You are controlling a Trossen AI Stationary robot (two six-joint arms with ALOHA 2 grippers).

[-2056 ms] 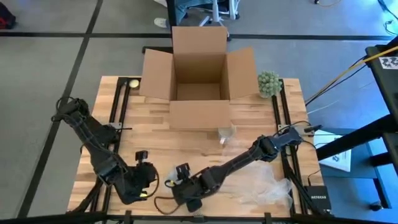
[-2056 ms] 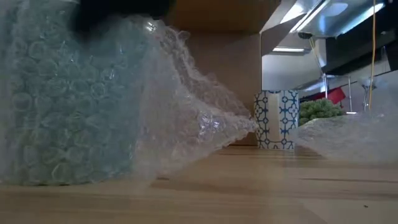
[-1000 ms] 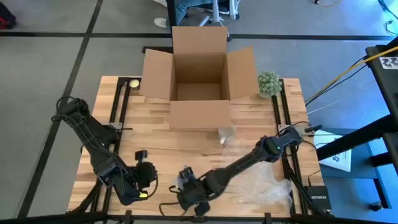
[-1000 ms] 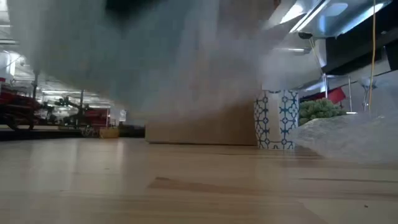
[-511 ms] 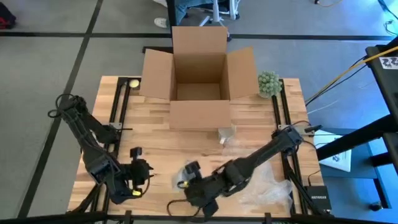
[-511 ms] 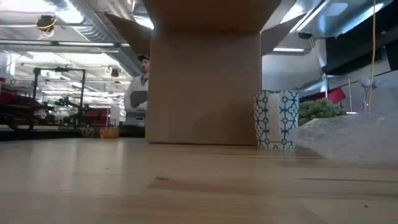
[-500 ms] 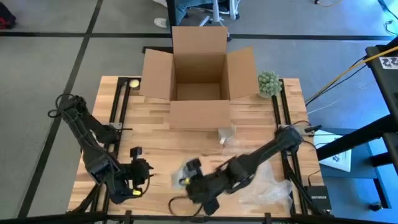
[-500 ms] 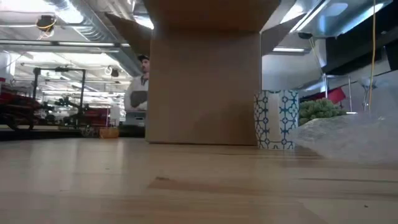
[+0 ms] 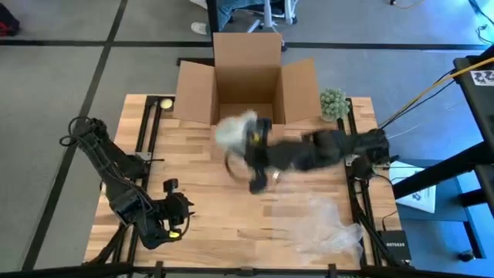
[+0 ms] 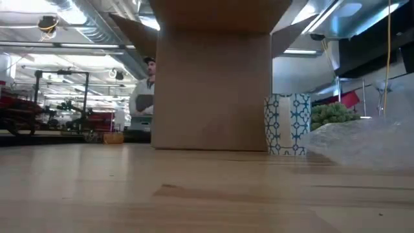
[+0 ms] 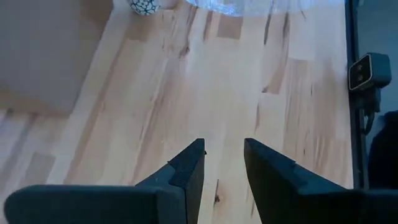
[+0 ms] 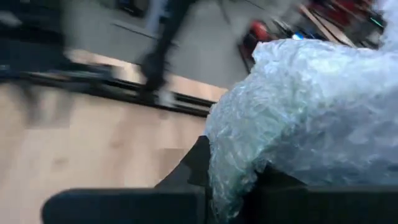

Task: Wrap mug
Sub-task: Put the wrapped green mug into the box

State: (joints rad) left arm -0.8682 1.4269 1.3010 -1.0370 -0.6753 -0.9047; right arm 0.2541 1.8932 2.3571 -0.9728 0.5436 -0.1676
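My right gripper [image 9: 248, 144] is above the table just in front of the cardboard box [image 9: 247, 85], shut on a whitish bundle of bubble wrap [image 9: 234, 131]; what the bundle holds is hidden. A blue-and-white patterned mug [image 10: 288, 124] stands upright on the table beside the box's front wall, also seen in the left wrist view [image 11: 144, 5]. My left gripper [image 9: 184, 208] waits near the table's near left corner, open with nothing between its fingers [image 11: 222, 146]. My right gripper pinches the bubble-wrap bundle [image 12: 249, 155] between its two fingers, several crumpled layers of wrap running down between them. The fingers come roughly level from the table's right. The bundle is lifted clear of the table.
A loose sheet of bubble wrap [image 9: 332, 228] lies at the near right of the table. A green knobbly ball [image 9: 333, 103] sits right of the box and a small yellowish thing [image 9: 165, 103] left of it. A person [image 10: 143, 97] stands in the room beyond.
My right gripper has swung fast from the table's near edge up and toward the far edge, to the box's front, carrying the bubble-wrap bundle lifted clear. The bundle has gone out of the low view.
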